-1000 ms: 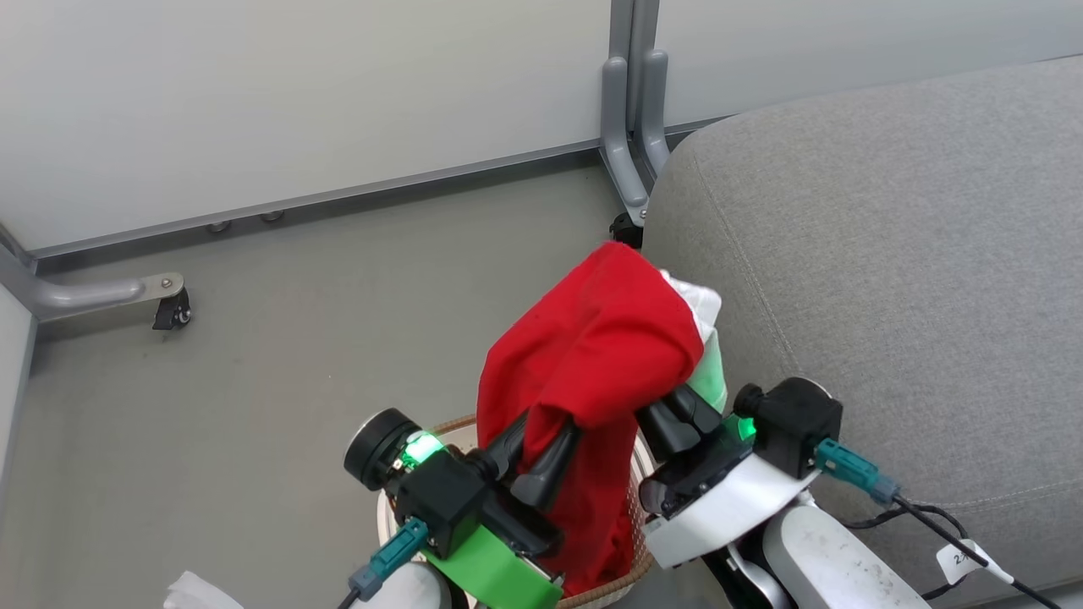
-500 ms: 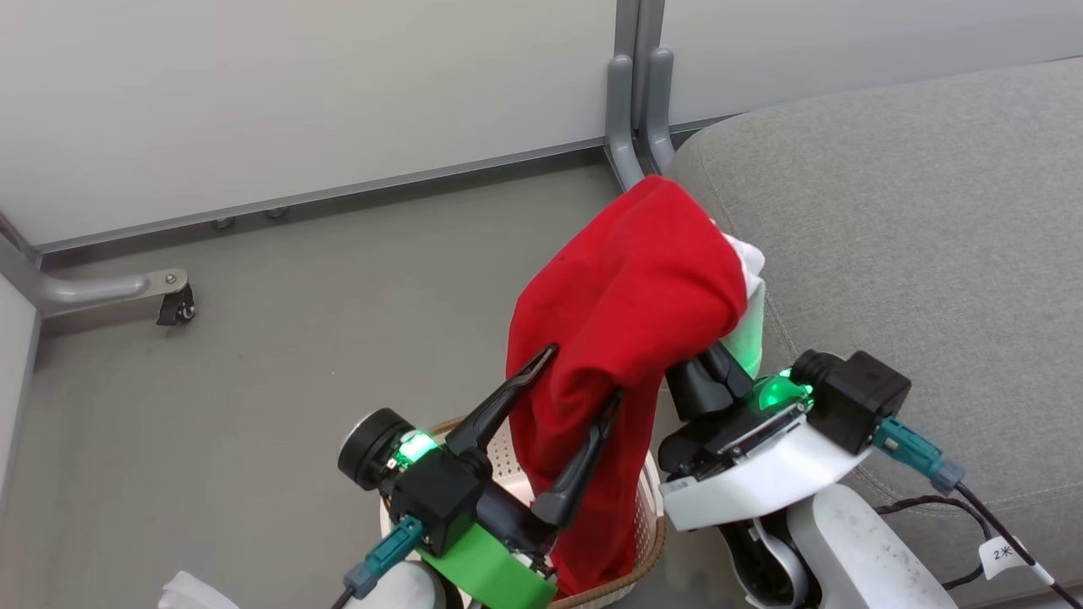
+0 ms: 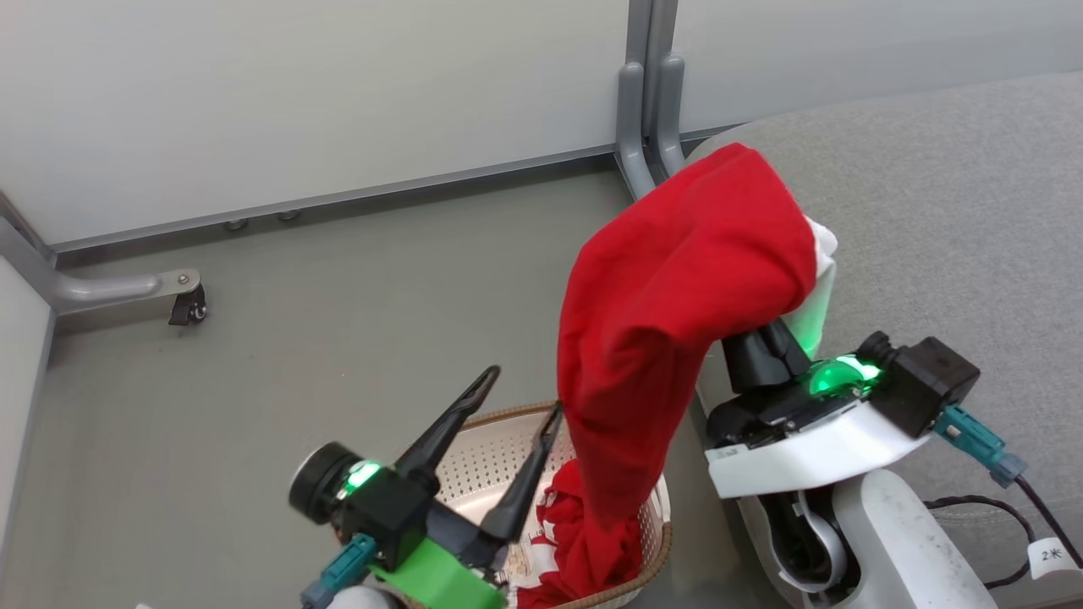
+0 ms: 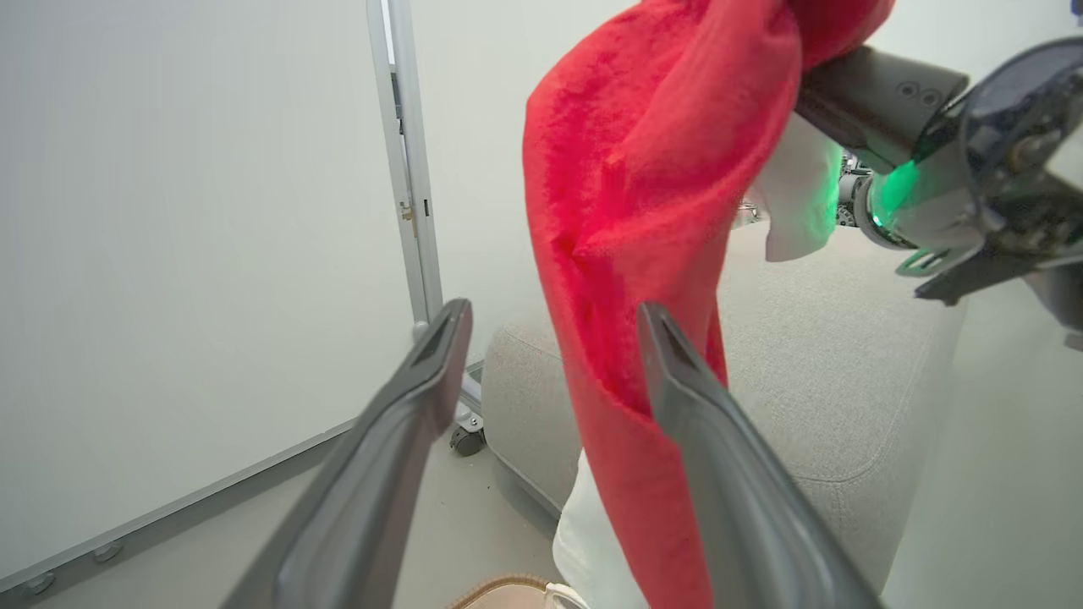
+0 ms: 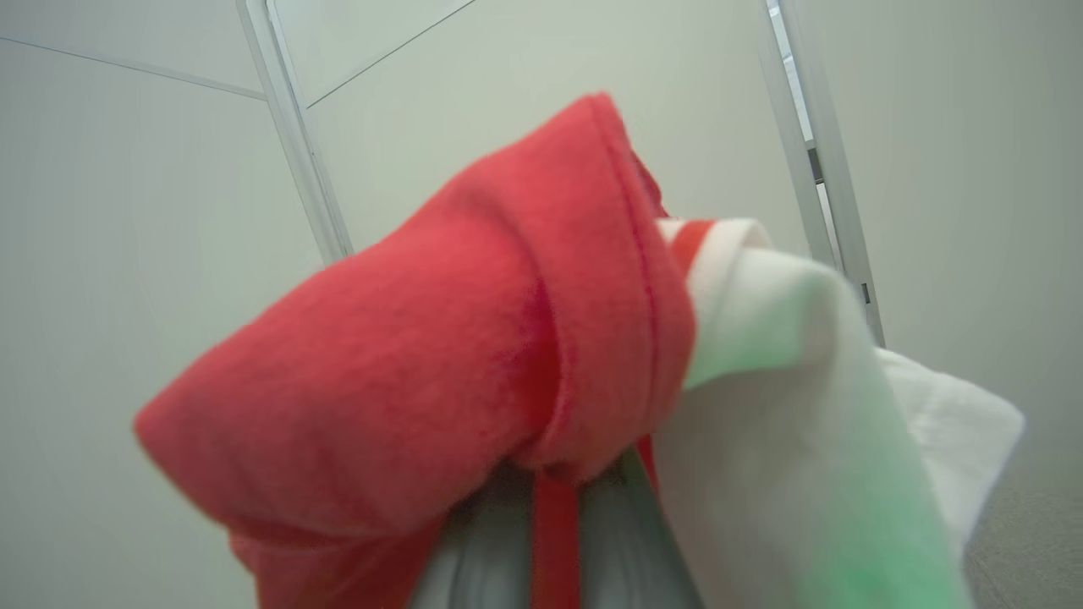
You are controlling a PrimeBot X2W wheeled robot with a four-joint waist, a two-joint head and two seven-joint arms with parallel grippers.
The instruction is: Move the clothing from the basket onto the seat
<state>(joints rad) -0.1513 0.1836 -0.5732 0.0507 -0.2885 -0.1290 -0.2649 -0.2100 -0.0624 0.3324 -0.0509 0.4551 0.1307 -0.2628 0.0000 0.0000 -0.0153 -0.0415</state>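
Note:
A red garment with a white panel (image 3: 677, 313) hangs from my right gripper (image 3: 757, 338), which is shut on its top fold beside the grey seat (image 3: 931, 211). The cloth's lower end trails into the cream basket (image 3: 482, 465), where another red-and-white garment (image 3: 575, 541) lies. My left gripper (image 3: 523, 393) stands open over the basket, just left of the hanging cloth. In the left wrist view the left gripper (image 4: 554, 311) is open, with the garment (image 4: 643, 169) past its right finger. In the right wrist view the right gripper (image 5: 554, 507) pinches a red strip under the bunched garment (image 5: 474, 364).
Pale partition panels stand behind, with a grey post (image 3: 647, 110) at the seat's corner and a grey foot with a caster (image 3: 182, 304) on the floor at left. A tagged cable (image 3: 1053, 554) runs from my right arm across the seat's front.
My left gripper has opened, let go of the red garment and dropped down-left. The right gripper has carried the garment up and right, toward the seat.

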